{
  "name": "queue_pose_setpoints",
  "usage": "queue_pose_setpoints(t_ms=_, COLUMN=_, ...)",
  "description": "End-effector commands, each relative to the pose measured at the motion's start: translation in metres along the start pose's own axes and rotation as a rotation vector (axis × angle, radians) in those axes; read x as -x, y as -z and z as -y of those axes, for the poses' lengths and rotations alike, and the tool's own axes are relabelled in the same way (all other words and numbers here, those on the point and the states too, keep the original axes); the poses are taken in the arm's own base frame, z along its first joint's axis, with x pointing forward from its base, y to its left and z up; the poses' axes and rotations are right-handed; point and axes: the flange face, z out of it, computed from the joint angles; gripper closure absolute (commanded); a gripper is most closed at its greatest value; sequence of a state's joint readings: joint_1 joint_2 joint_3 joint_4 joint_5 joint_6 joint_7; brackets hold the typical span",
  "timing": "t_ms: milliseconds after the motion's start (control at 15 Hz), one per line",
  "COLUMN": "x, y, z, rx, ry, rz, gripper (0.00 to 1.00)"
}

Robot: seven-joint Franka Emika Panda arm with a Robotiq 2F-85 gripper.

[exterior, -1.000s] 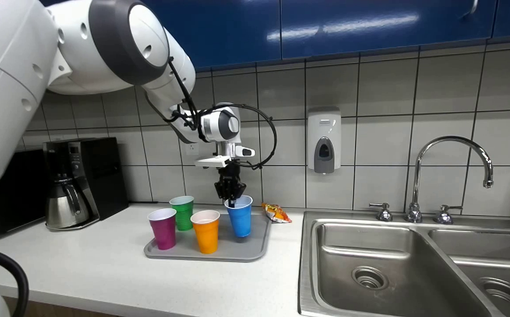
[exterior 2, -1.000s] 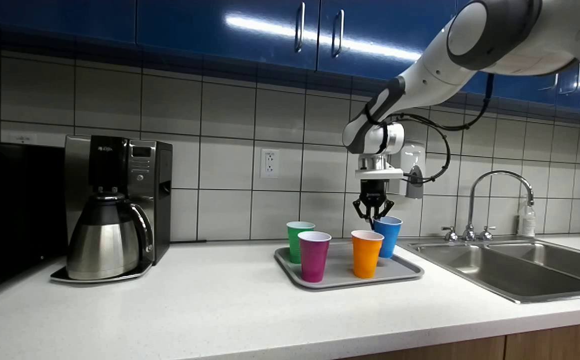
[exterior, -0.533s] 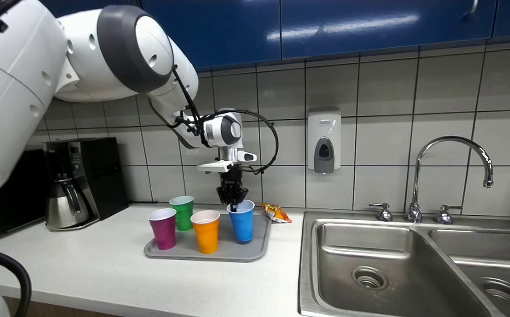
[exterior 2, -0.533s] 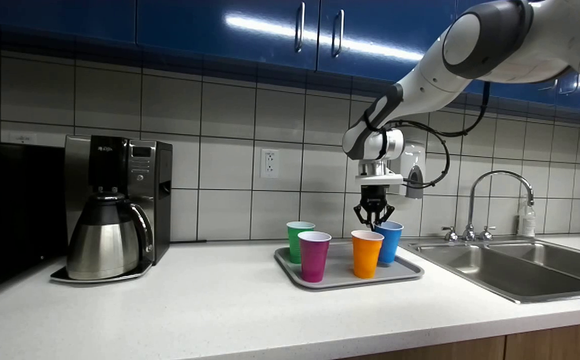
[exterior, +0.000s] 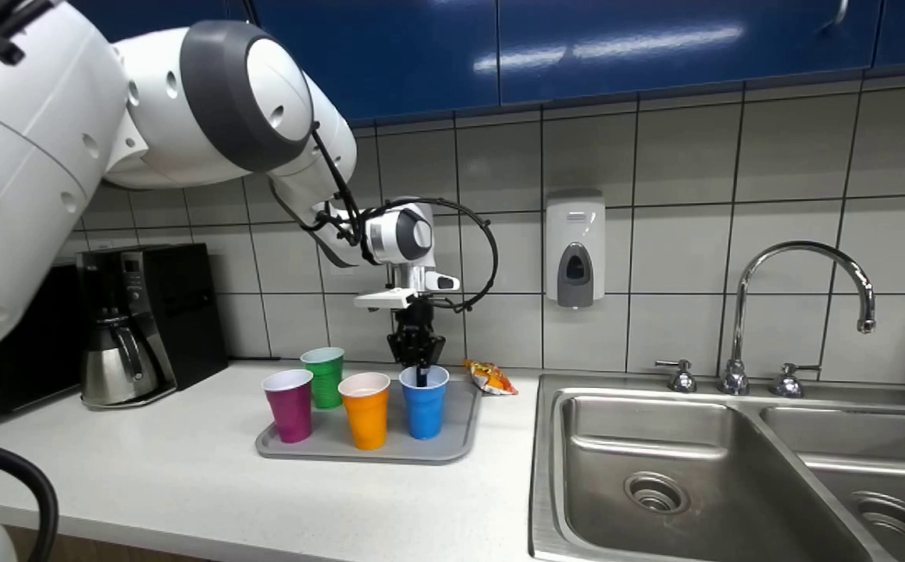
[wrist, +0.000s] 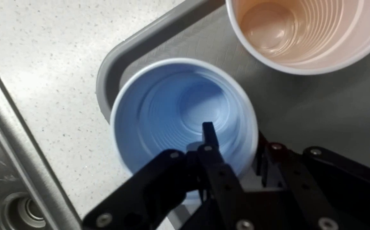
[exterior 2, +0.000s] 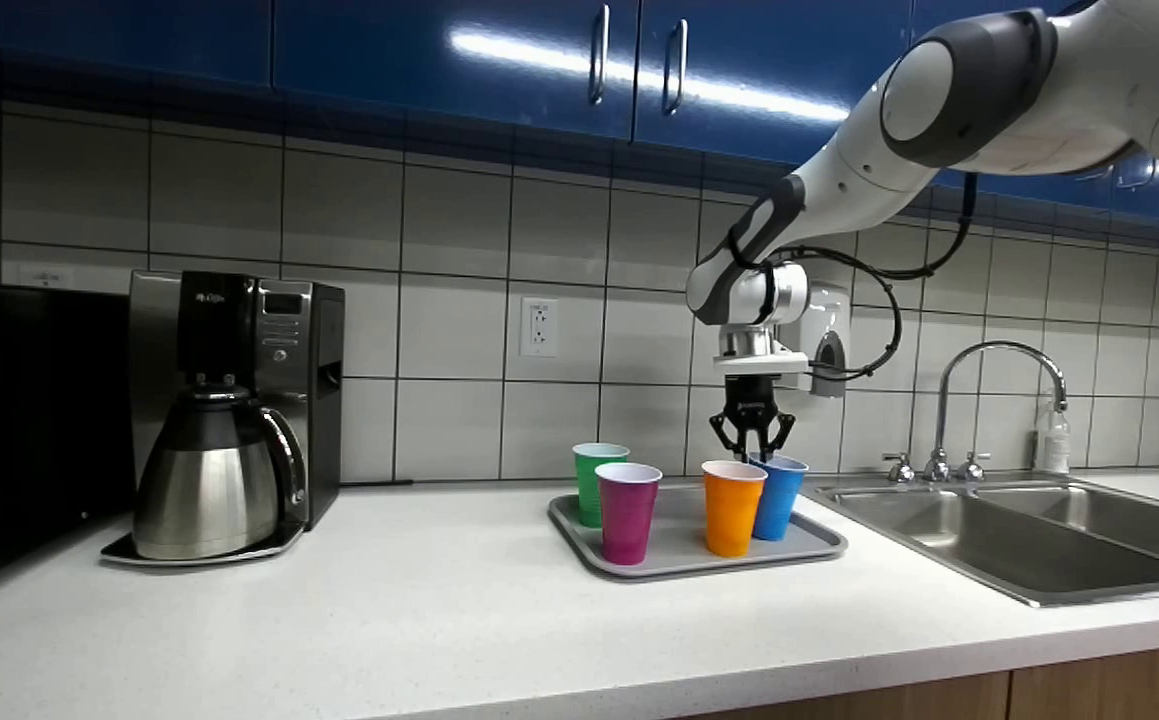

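Note:
A blue cup (exterior: 425,414) stands upright at the sink-side end of a grey tray (exterior: 358,454); it shows in both exterior views (exterior 2: 779,500). My gripper (exterior: 419,371) is over its rim. In the wrist view (wrist: 236,131) one finger is inside the blue cup (wrist: 169,92) and the other is outside, with the wall between them and a gap around it. The fingers look spread in an exterior view (exterior 2: 754,455). An orange cup (exterior: 366,417), a purple cup (exterior: 290,414) and a green cup (exterior: 326,378) stand on the same tray. The orange cup (wrist: 299,35) is nearest.
An orange snack bag (exterior: 489,378) lies by the wall beside the tray. A steel double sink (exterior: 655,449) with a faucet (exterior: 741,312) is on one side. A coffee maker (exterior 2: 284,400) with a steel pot (exterior 2: 209,490) is on the other. A soap dispenser (exterior: 575,250) hangs on the wall.
The blue cup has come down and away from the wall, from slightly above the tray onto it, and is straighter. My gripper has lowered with it, and its fingers are now farther apart.

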State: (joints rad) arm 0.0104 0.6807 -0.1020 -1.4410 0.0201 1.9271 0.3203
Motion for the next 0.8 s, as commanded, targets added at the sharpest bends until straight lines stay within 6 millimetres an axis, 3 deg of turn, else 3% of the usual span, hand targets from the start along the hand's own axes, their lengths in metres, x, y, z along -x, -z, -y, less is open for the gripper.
queue_pose_setpoints(t_ms=0, x=-0.003, y=0.010, z=-0.007, rx=0.017, ry=-0.025, rz=0.020, gripper=0.38)
queue_pose_setpoints(t_ms=333, x=-0.001, y=0.016, z=-0.009, rx=0.026, ry=-0.022, rz=0.009, gripper=0.02)
queue_pose_setpoints(t_ms=733, x=0.009, y=0.032, z=0.001, rx=0.013, ry=-0.004, rz=-0.014, gripper=0.00)
